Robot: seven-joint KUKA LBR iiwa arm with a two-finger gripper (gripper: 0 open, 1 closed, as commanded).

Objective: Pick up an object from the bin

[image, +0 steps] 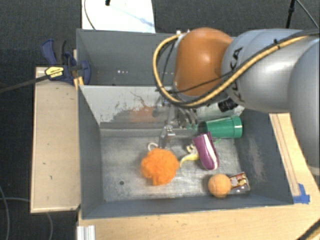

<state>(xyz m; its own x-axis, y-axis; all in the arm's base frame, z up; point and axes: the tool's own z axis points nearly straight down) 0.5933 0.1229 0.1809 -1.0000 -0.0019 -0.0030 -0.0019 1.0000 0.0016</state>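
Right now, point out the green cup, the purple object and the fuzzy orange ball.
green cup [225,127], camera view, on its side wall.
purple object [206,151], camera view, middle of its body.
fuzzy orange ball [159,167], camera view, its centre.

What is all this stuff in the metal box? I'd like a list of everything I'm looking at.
fuzzy ball: one, orange, middle of the floor
green cylinder: one, lying on its side, right rear
purple-and-white item: one, in front of the cylinder
yellow piece: one, small, between the fuzzy ball and the purple item
smooth ball: one, orange, front right
small packet: one, clear and dark, right beside the smooth ball
bin: one, grey metal
arm: one, silver with an orange cover, from the right
tool: one, metal, just behind the fuzzy ball
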